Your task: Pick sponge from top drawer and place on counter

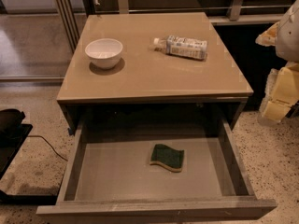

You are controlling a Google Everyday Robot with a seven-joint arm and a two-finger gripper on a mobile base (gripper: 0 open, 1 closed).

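Note:
The sponge [167, 157], dark green on top with a yellow layer under it, lies flat on the floor of the open top drawer [117, 176], a little right of its middle. The glossy beige counter [154, 73] spans the cabinet top above the drawer. My gripper [279, 90], with yellowish padded fingers, hangs at the right edge of the view, right of the counter and well above and to the right of the sponge. It holds nothing.
A white bowl [104, 52] stands on the counter's left side. A plastic bottle [182, 46] lies on its side at the counter's back right. A dark object [11, 125] with a cable lies on the speckled floor at the left.

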